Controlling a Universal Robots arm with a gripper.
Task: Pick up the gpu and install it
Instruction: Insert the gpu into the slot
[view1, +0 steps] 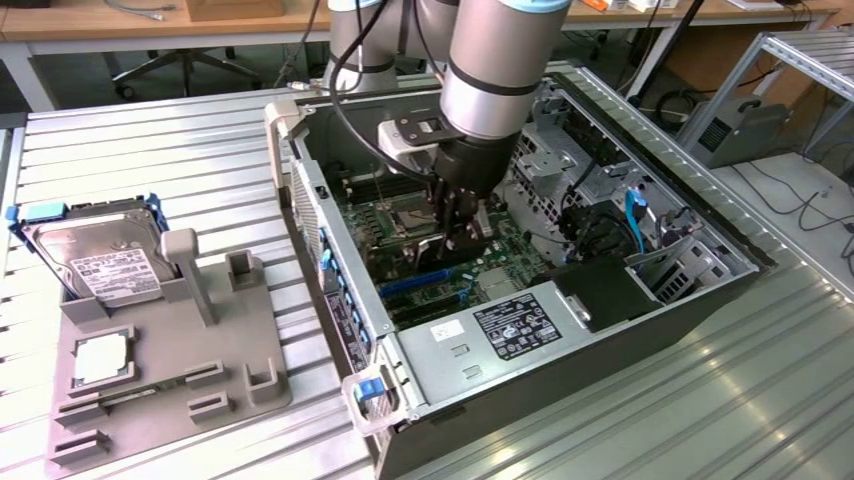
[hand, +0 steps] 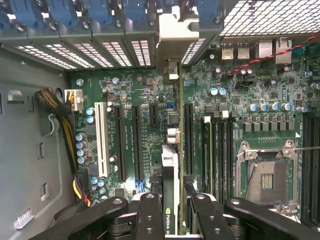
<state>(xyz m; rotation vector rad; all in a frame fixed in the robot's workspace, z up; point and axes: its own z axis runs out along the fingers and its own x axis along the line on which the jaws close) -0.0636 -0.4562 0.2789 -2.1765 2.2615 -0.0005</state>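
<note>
Between my fingers (hand: 150, 212) sits the gpu (hand: 170, 170), edge-on to my wrist camera. My pincer (hand: 172, 215) is clamped on it, one finger on each flat face. The card hangs straight below the grip, thin edge down. Its long axis runs parallel to the long black slots (hand: 136, 145) and points toward the rear wall and its blue latches (hand: 75, 12).

Just beneath lies the motherboard (hand: 150, 90). The card's line falls between two of those slots; I cannot tell whether its edge has met a connector or hangs just above the board. The open CPU socket (hand: 265, 180) is well off to one side of me.

Seen from outside, I am sunk deep in the open case (view1: 307, 200). Farther off, on the exterior view's left, a grey tray (view1: 254, 330) on the surface (view1: 200, 140) holds the hard drive (view1: 100, 255) and a small chip (view1: 100, 358).
</note>
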